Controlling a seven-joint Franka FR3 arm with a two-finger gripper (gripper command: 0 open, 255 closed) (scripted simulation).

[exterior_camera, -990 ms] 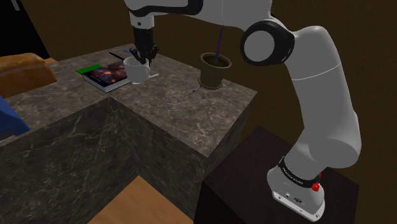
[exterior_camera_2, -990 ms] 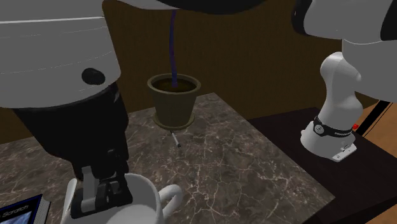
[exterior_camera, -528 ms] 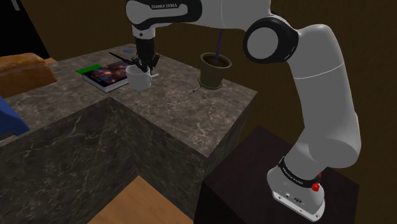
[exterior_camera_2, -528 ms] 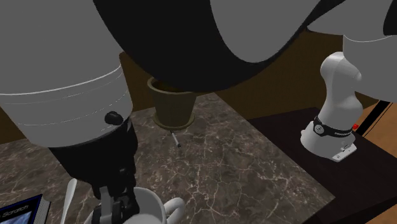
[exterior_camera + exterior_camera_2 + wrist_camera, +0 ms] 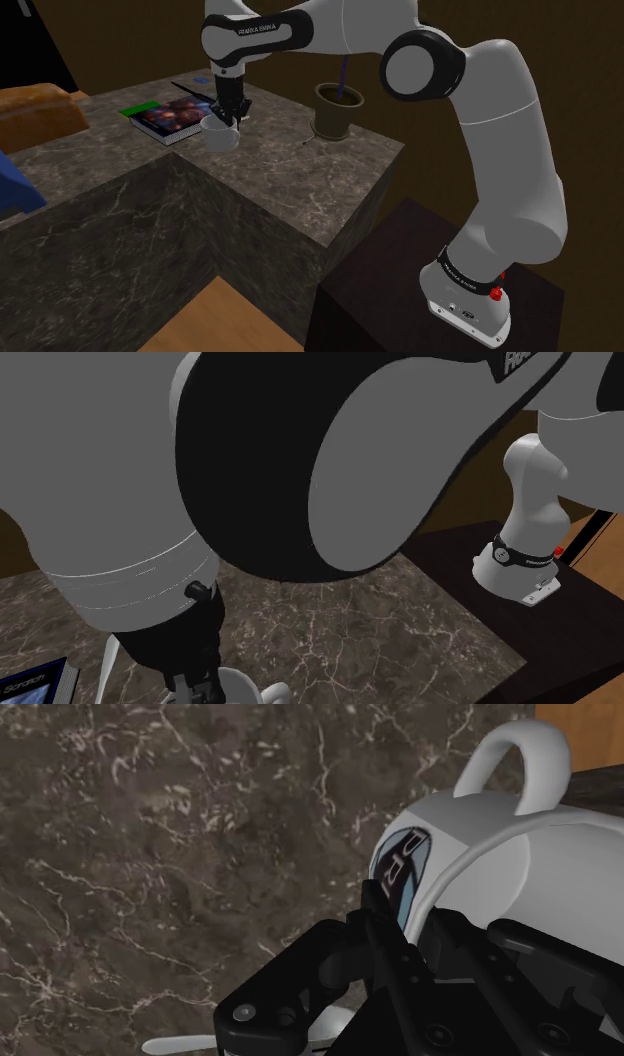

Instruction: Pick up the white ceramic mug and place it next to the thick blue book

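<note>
On the dark marbled worktop [image 5: 290,170], our black tool [image 5: 226,122] has lowered the gripped white handled mug [image 5: 220,139] beside the blue-covered book [image 5: 168,118]; release remains.

So the book [image 5: 165,118] lies on the counter [image 5: 270,170], with the mug [image 5: 221,137] just beside it on the shoulder view's right. The end effector [image 5: 228,120] is right on top of the mug. A plant pot [image 5: 338,110] stands farther right, well apart.

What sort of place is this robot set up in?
Probably a home kitchen or living area: a dark marbled stone counter with a potted plant and a book on it, a white mug beside the book, and wood flooring below.
</note>
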